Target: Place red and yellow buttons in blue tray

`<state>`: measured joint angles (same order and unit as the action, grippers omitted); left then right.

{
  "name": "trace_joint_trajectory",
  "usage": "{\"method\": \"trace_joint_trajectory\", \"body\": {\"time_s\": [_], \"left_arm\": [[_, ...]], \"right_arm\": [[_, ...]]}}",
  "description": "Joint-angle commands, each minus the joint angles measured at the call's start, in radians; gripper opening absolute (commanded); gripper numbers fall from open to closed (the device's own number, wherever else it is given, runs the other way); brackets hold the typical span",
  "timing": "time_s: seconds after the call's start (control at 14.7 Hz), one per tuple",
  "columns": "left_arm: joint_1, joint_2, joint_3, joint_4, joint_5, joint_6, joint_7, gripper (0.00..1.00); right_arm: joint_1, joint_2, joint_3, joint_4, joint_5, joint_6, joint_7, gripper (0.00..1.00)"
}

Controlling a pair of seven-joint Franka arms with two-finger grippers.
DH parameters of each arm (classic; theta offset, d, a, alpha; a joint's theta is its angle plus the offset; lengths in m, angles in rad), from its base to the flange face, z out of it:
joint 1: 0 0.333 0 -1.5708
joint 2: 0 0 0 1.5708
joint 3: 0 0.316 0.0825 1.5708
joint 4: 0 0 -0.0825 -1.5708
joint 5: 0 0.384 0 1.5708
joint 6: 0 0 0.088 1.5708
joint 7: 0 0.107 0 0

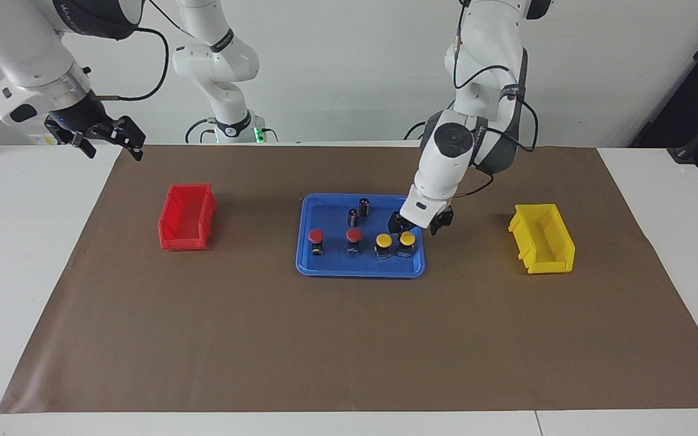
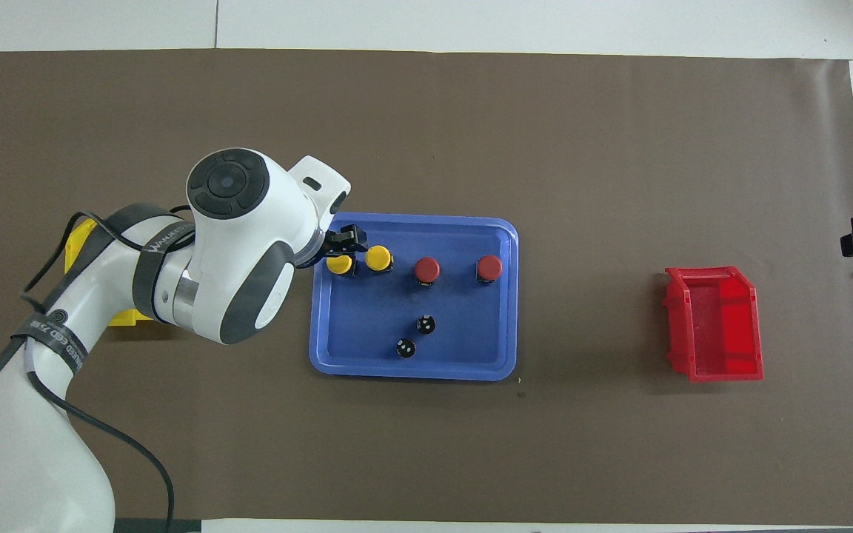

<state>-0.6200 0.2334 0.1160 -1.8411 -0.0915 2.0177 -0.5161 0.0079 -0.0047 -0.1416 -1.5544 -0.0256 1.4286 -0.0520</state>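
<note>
The blue tray [image 1: 361, 270] [image 2: 412, 372] lies mid-table. In it stand two red buttons [image 1: 316, 235] [image 1: 354, 235] and two yellow buttons [image 1: 383, 241] [image 1: 408, 238] in a row along the side farther from the robots. They also show in the overhead view as two red [image 2: 489, 266] [image 2: 426, 269] and two yellow [image 2: 378, 257] [image 2: 339, 263]. My left gripper [image 1: 418, 229] [image 2: 342, 248] is open, just above the yellow button nearest the left arm's end. My right gripper [image 1: 109, 136] is open, raised and waiting at the right arm's end of the table.
Two dark capless cylinders [image 1: 364, 206] [image 2: 406, 348] stand in the tray nearer the robots. A small red bin [image 1: 186, 217] [image 2: 715, 324] sits toward the right arm's end. A small yellow bin [image 1: 543, 238] sits toward the left arm's end, mostly hidden under my left arm in the overhead view.
</note>
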Motion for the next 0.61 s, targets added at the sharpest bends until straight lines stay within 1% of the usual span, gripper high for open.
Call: {"method": "trace_joint_trajectory", "body": {"time_s": [0.0,0.07,0.2,0.34,0.55], "left_arm": [[0.092,-0.026,0.005,0.080,0.012,-0.172,0.150,1.00],[0.118,-0.051,0.008,0.079,0.013,-0.186,0.219,1.00],[0.190,-0.071,0.011,0.092,0.025,-0.240,0.332,1.00],[0.229,-0.100,0.020,0.108,0.068,-0.281,0.352,1.00],[0.324,-0.184,0.024,0.138,0.072,-0.370,0.372,1.00]], "right_arm": [[-0.002,-0.023,0.004,-0.027,-0.011,0.010,-0.022,1.00],[-0.002,-0.023,0.004,-0.027,-0.011,0.012,-0.023,1.00],[-0.002,-0.023,0.004,-0.027,-0.011,0.012,-0.023,1.00],[-0.002,-0.023,0.004,-0.027,-0.011,0.012,-0.020,1.00],[-0.002,-0.023,0.004,-0.030,-0.010,0.012,-0.016,1.00]]}}
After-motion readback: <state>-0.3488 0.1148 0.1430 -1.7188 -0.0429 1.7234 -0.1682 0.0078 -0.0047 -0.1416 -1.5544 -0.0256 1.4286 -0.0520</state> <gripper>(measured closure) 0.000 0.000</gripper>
